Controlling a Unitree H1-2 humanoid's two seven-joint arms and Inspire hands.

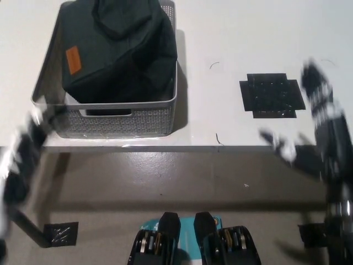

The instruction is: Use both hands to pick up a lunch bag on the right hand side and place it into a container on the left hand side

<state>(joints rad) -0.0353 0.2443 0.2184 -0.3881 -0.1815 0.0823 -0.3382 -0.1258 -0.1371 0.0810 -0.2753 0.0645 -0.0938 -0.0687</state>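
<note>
Head view gives you the lunch bag (pixel 118 49) sitting inside the container (pixel 127 118) on the left part of the counter (pixel 231 33), so it is already in place. You can see the bag is dark, nearly black, soft-sided and bulky, filling most of the container and rising above its rim, with a small orange patch (pixel 71 59) on its left face and a rumpled fold or handle at its top. The container is a pale grey basket with a woven-look wall and a handle slot in its near side. To the right, on the counter, you have a black cross-shaped tape mark (pixel 272 94), well apart from the container. Your left hand (pixel 25 154) is a white blur at the near left edge of the counter, below the container's corner; you cannot tell how its fingers stand. Your right hand (pixel 320 138) is a dark blur at the near right edge, fingers equally unreadable.
</note>
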